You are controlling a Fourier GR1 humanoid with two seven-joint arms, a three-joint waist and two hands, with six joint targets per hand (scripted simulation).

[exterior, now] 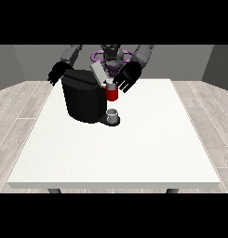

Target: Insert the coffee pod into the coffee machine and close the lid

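On the far half of the white table (110, 153), close to the robot, stands the black coffee machine (85, 100). At the view's left, one hand (57, 74) hangs just behind the machine's upper left corner, near it. Its fingers point down and look relaxed, and they hold nothing; whether they touch the housing cannot be told.

Moving right, the machine's grey lid (97, 73) is tilted up and open above the brewing head. The head's red part (112, 94) juts out at the machine's right side, with a small grey cup (113, 114) on the base beneath it. The coffee pod itself cannot be picked out with certainty. A small pale shape shows at the top of the red part, and that may be the pod in or at its slot, but this is a guess.

Further right, the hand at the view's right (126, 78) hovers just beside the open lid and above the red part. Its fingers are spread and straight, grasping nothing.

As a judgement, the pod would be light, small and stiff, with smooth sides that could slip, so it is best pinched at its rim between thumb and fingertips. The lid looks rigid and hinged. It likely wants a flat push on its raised free end. The machine seems heavy enough to stay put.
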